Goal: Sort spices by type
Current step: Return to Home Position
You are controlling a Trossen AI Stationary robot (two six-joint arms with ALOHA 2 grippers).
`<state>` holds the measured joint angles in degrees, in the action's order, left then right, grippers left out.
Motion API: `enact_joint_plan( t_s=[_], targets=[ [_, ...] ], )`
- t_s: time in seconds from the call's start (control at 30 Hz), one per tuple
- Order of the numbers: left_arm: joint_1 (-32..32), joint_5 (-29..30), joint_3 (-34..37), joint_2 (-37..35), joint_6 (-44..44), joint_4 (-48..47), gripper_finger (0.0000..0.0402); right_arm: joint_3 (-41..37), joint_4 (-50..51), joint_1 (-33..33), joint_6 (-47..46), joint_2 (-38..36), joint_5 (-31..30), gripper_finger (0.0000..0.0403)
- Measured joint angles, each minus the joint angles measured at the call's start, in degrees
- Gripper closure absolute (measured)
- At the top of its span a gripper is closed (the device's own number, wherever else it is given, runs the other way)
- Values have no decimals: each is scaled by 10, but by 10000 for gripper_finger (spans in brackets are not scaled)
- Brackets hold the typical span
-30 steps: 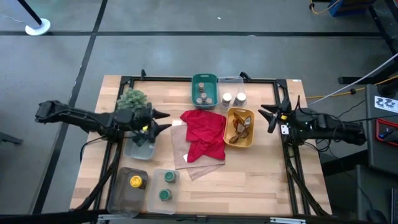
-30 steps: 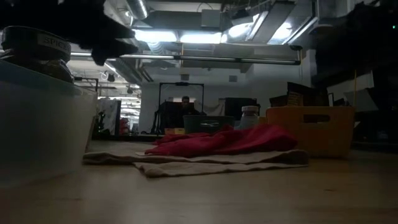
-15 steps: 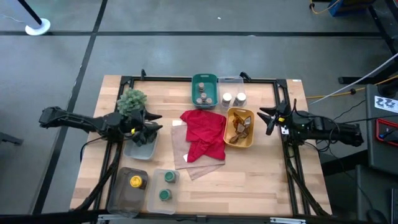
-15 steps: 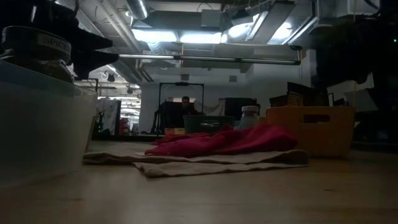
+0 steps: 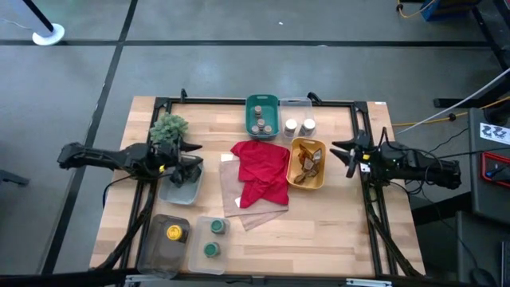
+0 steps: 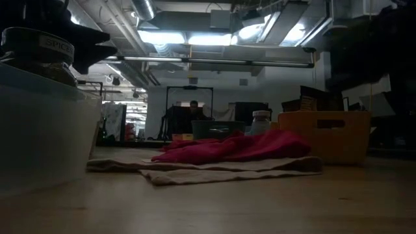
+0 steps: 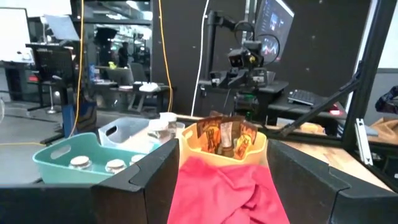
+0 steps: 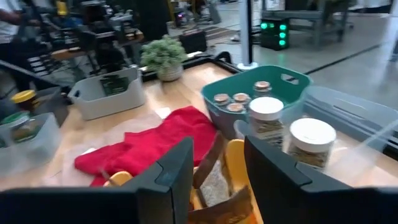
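The spices sit in bins. Tan-lidded jars [image 5: 259, 123] stand in a teal bin [image 5: 261, 102], and white-lidded jars [image 8: 267, 115] in a clear bin [image 5: 297, 104]. Brown foil packets [image 7: 222, 134] stand in a yellow bin [image 5: 321, 182]. A yellow-lidded jar [image 5: 173, 233] and green-lidded jars [image 5: 212, 238] are in bins near the front edge. My left gripper [image 5: 198, 155] hangs open over a grey bin [image 5: 180, 191], beside the plant [image 5: 169, 127]. My right gripper [image 5: 343, 157] is open, just right of the yellow bin. Both touch nothing.
A red cloth [image 5: 261, 171] lies crumpled mid-table on a tan sheet [image 5: 249, 209]. The black frame rail [image 5: 255, 101] runs along the far edge. Bare wood [image 5: 319, 231] lies at the near right. In the low view a jar [image 6: 36, 52] in a translucent bin stands close at left.
My left gripper has drawn back toward the table's left edge, away from the red cloth, and stays open above the grey bin. No spice or bin has moved.
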<state>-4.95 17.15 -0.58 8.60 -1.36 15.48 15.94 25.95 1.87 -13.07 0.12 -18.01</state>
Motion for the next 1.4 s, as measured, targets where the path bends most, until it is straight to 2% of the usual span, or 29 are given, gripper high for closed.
enact_joint_plan(
  t_s=[0.2, 0.37, 0.57, 0.8, 1.1, 1.4],
  targets=[
    [0, 0, 0, -50, -3, -54, 174, 0, -7, 0, 15, 0, 37, 260],
    [0, 0, 0, -85, -3, -90, 174, 0, -7, 0, 16, 0, 37, 260],
    [0, 0, 0, -84, 2, -105, 174, 0, -5, 0, 16, 0, 39, 260],
    [0, 0, 0, -82, -17, -124, 174, 0, -5, 0, 15, 0, 85, 260],
    [0, 0, 0, -80, 3, -124, 174, 0, -13, 0, -20, 0, 81, 260],
    [0, 0, 0, -80, 15, -124, 174, 0, -9, 0, -15, 0, 86, 260]
  ],
)
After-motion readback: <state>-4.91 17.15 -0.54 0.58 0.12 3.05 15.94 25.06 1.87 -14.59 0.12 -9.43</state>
